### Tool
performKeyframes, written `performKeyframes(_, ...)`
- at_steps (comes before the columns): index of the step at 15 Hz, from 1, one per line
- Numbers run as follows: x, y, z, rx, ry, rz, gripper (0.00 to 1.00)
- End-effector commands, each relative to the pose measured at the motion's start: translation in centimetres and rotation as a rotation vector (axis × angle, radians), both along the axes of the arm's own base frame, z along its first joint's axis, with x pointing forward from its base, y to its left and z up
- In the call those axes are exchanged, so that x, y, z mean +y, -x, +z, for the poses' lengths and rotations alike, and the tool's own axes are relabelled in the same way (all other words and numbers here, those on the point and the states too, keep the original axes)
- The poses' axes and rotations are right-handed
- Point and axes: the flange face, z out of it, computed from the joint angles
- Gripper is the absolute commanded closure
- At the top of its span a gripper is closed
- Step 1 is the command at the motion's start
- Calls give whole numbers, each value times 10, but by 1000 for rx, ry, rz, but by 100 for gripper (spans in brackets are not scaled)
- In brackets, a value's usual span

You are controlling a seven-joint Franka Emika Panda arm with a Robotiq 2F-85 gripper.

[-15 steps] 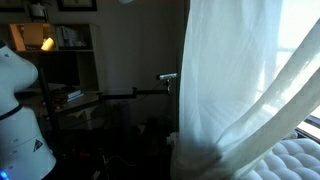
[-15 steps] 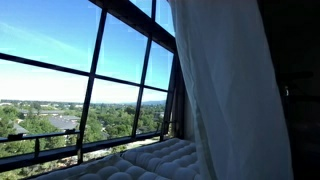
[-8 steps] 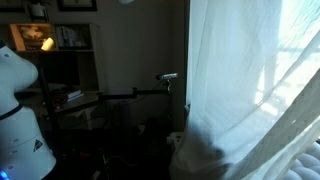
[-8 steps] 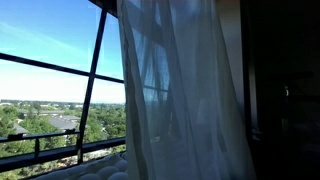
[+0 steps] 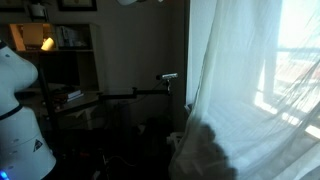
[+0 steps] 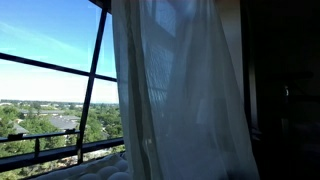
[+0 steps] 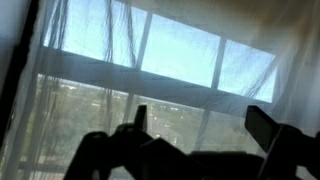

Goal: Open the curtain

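Your end effector (image 7: 198, 115) is released. In the wrist view its two fingers (image 7: 140, 118) stand wide apart as dark shapes at the bottom of the picture, and nothing is held between them. Behind the fingers you see the curtain (image 7: 100, 70), thin and white, and it covers the whole view. The window (image 7: 180, 60) shines through the fabric with its frame bars. I cannot tell if the fingers touch the fabric.

In an exterior view the curtain (image 6: 180, 100) hangs in long soft folds in the middle of the picture, from the top edge down to the bottom edge. Beside it the window (image 6: 50, 60) is uncovered, with blue sky and a landscape outside. A white tufted cushion (image 6: 100, 172) lies at the foot of the window, just beside the lower part of the curtain. On the other side of the curtain the room is dark.

In an exterior view the curtain (image 5: 240, 90) fills the bright side of the picture, and daylight comes through it. The white robot body (image 5: 18, 110) stands at the opposite edge, well apart from the curtain. Behind it there is a shelf (image 5: 72, 45) with a lit lamp (image 5: 47, 43).
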Motion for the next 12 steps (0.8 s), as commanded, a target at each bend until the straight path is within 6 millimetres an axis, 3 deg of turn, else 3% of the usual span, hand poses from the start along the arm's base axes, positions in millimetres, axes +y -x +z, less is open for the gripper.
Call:
performKeyframes(1, 1, -2, 0, 2, 0, 0, 0)
performKeyframes(12, 2, -4, 1, 3, -1, 3, 0)
